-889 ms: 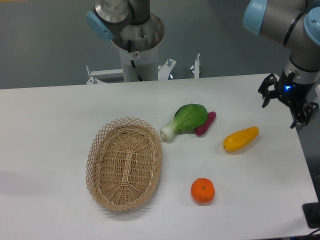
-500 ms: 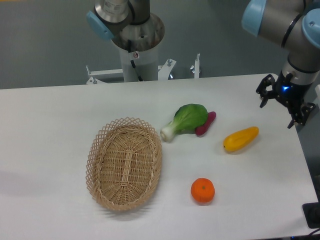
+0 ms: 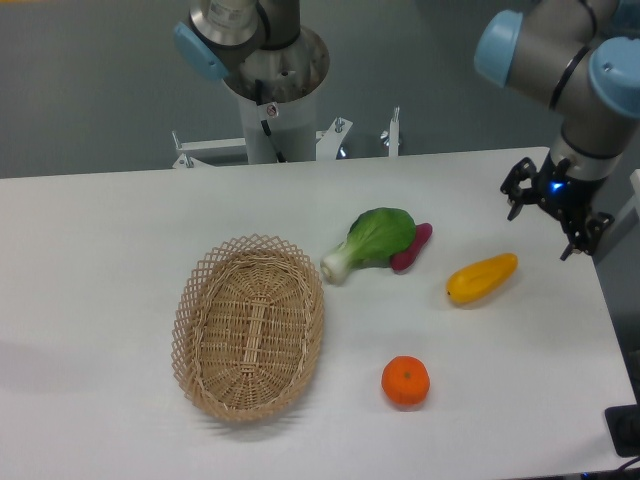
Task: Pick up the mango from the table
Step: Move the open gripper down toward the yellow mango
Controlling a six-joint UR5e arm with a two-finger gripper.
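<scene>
The smooth, elongated yellow-orange mango (image 3: 481,278) lies on its side on the large white rectangular surface (image 3: 120,230), toward the right edge, its tapered end pointing up and to the right. The black two-finger claw (image 3: 543,209) hangs above and to the right of it, well apart from the fruit, with its fingers spread wide and nothing between them.

Nothing crowds the mango: the green leafy vegetable with a white stem (image 3: 370,243) and the small magenta sweet potato (image 3: 411,248) touching it sit to the left, the round orange citrus fruit (image 3: 405,381) lies nearer the front edge, and the oval woven wicker basket (image 3: 250,326) is farther left.

The mango's skin looks glossy, so it is probably slippery, and its rounded body could roll or squirt out under an off-centre pinch. It seems fairly light and firm. The safest hold is likely across the short width at the thickest middle, fingers set square to the long axis.
</scene>
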